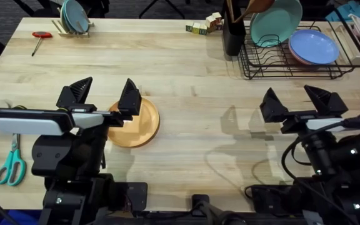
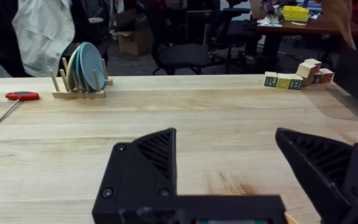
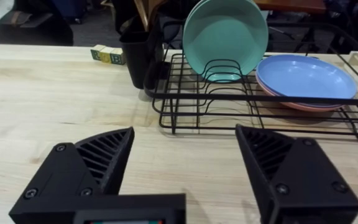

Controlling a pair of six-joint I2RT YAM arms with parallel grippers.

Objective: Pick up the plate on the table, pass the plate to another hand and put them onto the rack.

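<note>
While flat, plate underlies left gripper

Plate: round, shallow, orange-tan, matte, raised rim; flat on tabletop, left of middle, toward near edge, partly hidden under left tool. Tabletop: pale wooden planks, visible grain. Rack: black wire, rectangular, upright slots, at far right of tabletop, well apart from plate. Teal plate upright in a slot at rack's left side; light-blue plate lying flat in rack's right side atop a pinkish one.
</note>
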